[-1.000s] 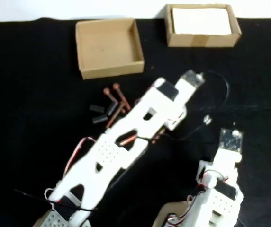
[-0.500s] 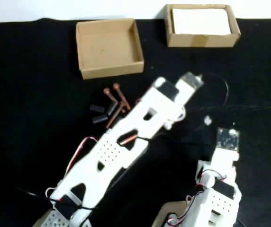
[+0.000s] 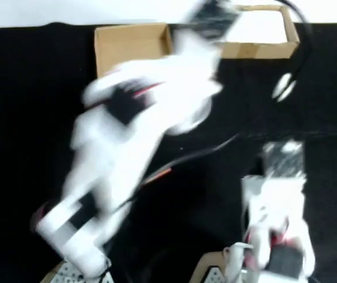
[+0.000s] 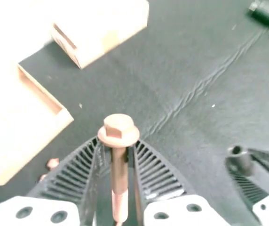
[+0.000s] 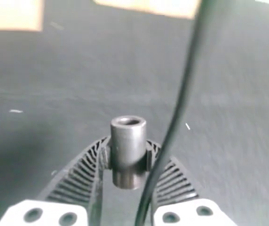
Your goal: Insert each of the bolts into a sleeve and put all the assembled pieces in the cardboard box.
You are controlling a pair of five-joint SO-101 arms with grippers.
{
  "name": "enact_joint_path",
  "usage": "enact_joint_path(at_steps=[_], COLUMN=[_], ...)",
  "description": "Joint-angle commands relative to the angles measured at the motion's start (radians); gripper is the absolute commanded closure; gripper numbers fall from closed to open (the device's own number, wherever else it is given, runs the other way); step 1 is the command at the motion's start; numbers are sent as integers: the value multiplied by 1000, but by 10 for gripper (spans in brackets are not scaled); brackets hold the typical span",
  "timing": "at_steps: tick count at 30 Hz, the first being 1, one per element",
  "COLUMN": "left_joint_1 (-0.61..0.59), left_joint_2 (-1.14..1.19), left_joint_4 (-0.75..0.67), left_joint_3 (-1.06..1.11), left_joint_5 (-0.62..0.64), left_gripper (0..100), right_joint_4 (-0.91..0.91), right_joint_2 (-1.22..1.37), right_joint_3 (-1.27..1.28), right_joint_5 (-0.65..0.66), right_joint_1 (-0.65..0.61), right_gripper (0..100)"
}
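Note:
My left gripper point(image 4: 118, 145) is shut on a copper bolt point(image 4: 118, 134), which stands upright between the fingers with its hex head above the tips. My right gripper point(image 5: 128, 151) is shut on a black sleeve point(image 5: 128, 141), held upright with its open bore facing up. The left wrist view also catches that sleeve point(image 4: 238, 158) off to the side, a little apart from the bolt. From above, the left arm point(image 3: 139, 124) is raised and blurred over the table's middle, hiding the loose bolts and sleeves. The right arm point(image 3: 277, 200) stands at the lower right.
Two cardboard boxes sit along the table's far edge: an open one point(image 3: 127, 38) partly behind the left arm, and one with a white sheet point(image 3: 266, 41) to its right. A black cable point(image 5: 181, 108) hangs across the right wrist view. Black cloth point(image 3: 27, 118) covers the table.
The left arm has lifted off the pile of bolts and swung up toward the boxes, now blurred by motion. The right arm has also shifted and blurred.

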Motion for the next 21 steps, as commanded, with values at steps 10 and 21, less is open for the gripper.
enact_joint_path(at_steps=[10, 21], left_joint_1=[-151, -199], left_joint_2=[-1116, -1532], left_joint_4=[-9, -666], left_joint_3=[990, 1863], left_joint_5=[0, 6], left_gripper=[991, 991], right_joint_4=[-119, -449], right_joint_2=[-160, -154], right_joint_3=[21, 358], right_joint_5=[-479, -522], right_joint_1=[-417, -674], right_gripper=[991, 991])
